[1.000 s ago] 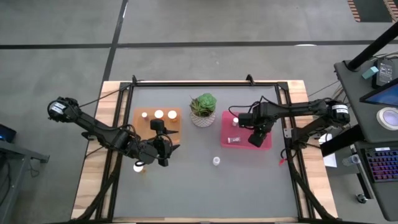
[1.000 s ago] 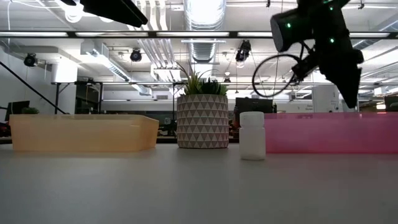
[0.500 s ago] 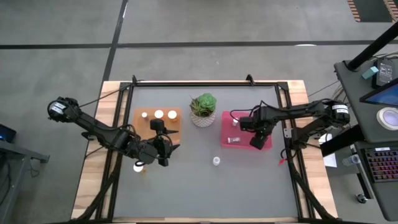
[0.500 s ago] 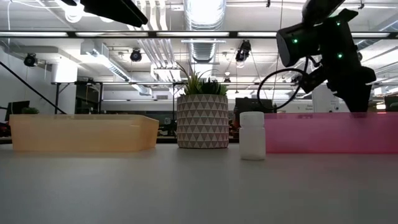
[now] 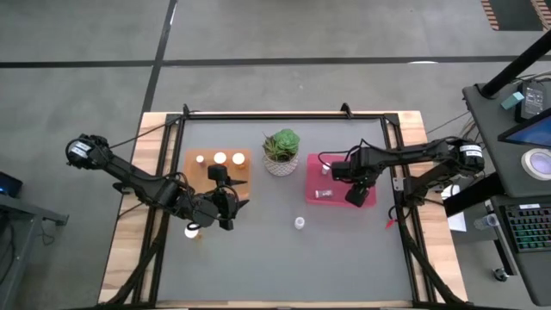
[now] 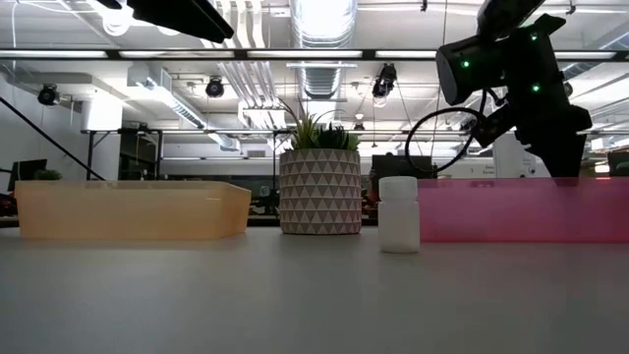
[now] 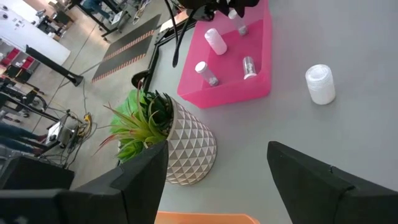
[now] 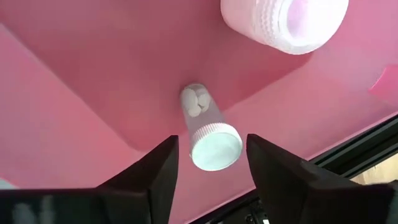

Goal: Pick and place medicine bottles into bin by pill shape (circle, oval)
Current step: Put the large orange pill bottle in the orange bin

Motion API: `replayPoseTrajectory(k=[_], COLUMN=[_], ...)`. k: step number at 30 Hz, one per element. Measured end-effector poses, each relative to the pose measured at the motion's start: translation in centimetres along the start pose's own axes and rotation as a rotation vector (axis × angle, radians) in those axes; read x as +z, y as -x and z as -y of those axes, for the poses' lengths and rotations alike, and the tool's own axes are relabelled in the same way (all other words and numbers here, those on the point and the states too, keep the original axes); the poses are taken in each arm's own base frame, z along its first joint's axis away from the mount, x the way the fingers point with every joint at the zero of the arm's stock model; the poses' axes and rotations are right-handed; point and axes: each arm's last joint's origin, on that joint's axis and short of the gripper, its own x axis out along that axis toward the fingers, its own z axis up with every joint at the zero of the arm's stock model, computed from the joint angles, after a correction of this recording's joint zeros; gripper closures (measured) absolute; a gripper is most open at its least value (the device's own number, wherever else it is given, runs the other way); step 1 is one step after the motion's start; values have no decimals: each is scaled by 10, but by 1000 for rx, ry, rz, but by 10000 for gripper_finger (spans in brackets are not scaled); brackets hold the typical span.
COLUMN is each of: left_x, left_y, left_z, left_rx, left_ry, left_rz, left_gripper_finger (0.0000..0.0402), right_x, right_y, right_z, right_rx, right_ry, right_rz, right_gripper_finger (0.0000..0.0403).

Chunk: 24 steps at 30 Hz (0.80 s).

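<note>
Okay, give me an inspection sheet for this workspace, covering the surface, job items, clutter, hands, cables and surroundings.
Surface: dark grey table in a wooden frame.
Job's things: orange tray holds three white-capped bottles; pink tray holds several bottles; one loose white bottle stands on the table; another bottle sits by the left hand.
Clutter: potted plant between the trays.
Hands: left hand open, near the orange tray; right hand open over a bottle standing in the pink tray.
Cables: black cable loops over the pink tray.
Surroundings: desk with keyboard on the right.
</note>
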Motion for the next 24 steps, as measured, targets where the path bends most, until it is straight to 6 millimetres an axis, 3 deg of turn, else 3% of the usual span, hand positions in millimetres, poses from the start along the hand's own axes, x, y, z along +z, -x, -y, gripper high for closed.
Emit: replayPoseTrajectory(k=[15,24], left_x=[0,2], left_y=[0,0], left_z=[0,0], left_rx=[0,2], left_ry=[0,18], left_rz=[0,17], left_gripper_finger=[143,143], right_x=[9,-4], right_y=[46,81], right_z=[-3,-20], right_rx=[48,46], right_ry=[-55,-36], right_rz=[115,333], right_gripper_finger=[207,214])
